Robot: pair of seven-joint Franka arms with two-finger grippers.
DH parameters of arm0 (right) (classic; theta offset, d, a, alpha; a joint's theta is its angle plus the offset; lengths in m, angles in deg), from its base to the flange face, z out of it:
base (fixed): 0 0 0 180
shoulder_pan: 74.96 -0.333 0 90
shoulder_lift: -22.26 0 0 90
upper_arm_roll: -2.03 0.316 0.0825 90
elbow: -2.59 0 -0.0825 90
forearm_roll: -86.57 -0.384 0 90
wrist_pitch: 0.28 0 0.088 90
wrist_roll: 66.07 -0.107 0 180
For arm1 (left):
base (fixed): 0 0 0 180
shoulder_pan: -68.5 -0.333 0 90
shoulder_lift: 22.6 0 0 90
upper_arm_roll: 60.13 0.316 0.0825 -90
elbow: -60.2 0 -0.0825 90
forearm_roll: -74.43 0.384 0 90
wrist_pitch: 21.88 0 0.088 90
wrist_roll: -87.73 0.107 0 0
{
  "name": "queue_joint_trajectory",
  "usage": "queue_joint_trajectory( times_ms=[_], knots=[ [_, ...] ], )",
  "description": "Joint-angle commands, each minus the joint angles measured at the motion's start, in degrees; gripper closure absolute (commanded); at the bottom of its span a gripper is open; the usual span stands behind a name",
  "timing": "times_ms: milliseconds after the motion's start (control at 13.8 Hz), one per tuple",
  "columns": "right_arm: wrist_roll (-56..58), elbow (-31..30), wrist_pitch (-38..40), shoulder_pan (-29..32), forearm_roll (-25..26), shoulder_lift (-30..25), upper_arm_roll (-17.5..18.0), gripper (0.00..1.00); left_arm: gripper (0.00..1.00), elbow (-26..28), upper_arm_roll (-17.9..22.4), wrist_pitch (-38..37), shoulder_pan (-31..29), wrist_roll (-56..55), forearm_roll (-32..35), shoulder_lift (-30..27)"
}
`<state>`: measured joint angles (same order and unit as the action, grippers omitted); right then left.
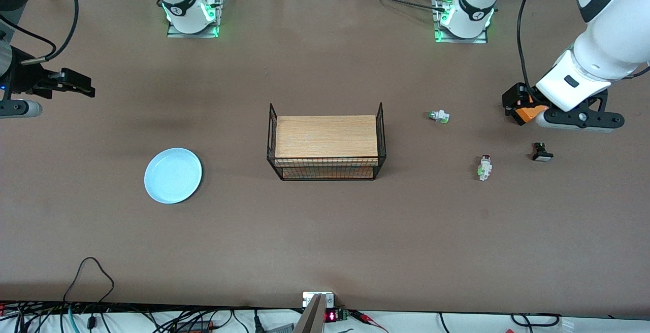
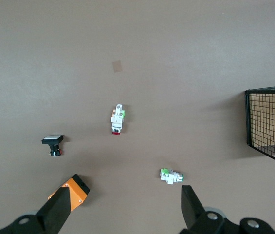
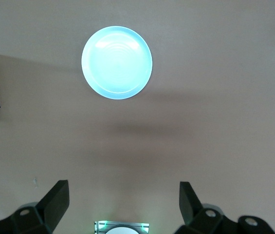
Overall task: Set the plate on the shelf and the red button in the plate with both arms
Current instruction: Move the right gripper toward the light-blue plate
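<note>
Toward the right arm's end of the brown table [image 1: 315, 231], the round pale-blue glossy plate [image 1: 173, 175] lies flat, well apart from the black wire basket [image 1: 326, 142]. Toward the left arm's end lies the tiny white red-capped button [image 1: 485, 166]. Both the left gripper [image 2: 127, 207] and the right gripper [image 3: 122, 204] hover with jaws wide and empty.

You see a wire basket [image 1: 326, 142] mid-table, pale blue plate [image 1: 173, 175] toward the right arm's end, red button [image 1: 485, 167] toward the left arm's end, left gripper [image 1: 520, 104] and right gripper [image 1: 76, 83] hovering near opposite table ends.
</note>
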<state>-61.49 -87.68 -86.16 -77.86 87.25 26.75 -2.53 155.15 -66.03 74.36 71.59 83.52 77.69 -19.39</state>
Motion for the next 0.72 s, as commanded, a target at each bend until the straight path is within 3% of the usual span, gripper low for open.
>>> queue_joint_trajectory(
  times_ms=[0, 652],
  knots=[
    [-0.9, 0.7, 1.8, 0.4, 0.3, -0.1, 0.3, 0.0, 0.0, -0.6, 0.2, -1.3, 0.2, -0.3, -0.3, -0.5],
    [-0.9, 1.7, -0.2, 3.9, 0.3, 5.1, 0.0, 0.0, 0.0, -0.6, 0.2, -1.3, 0.3, -0.2, -0.3, -0.5]
  ],
)
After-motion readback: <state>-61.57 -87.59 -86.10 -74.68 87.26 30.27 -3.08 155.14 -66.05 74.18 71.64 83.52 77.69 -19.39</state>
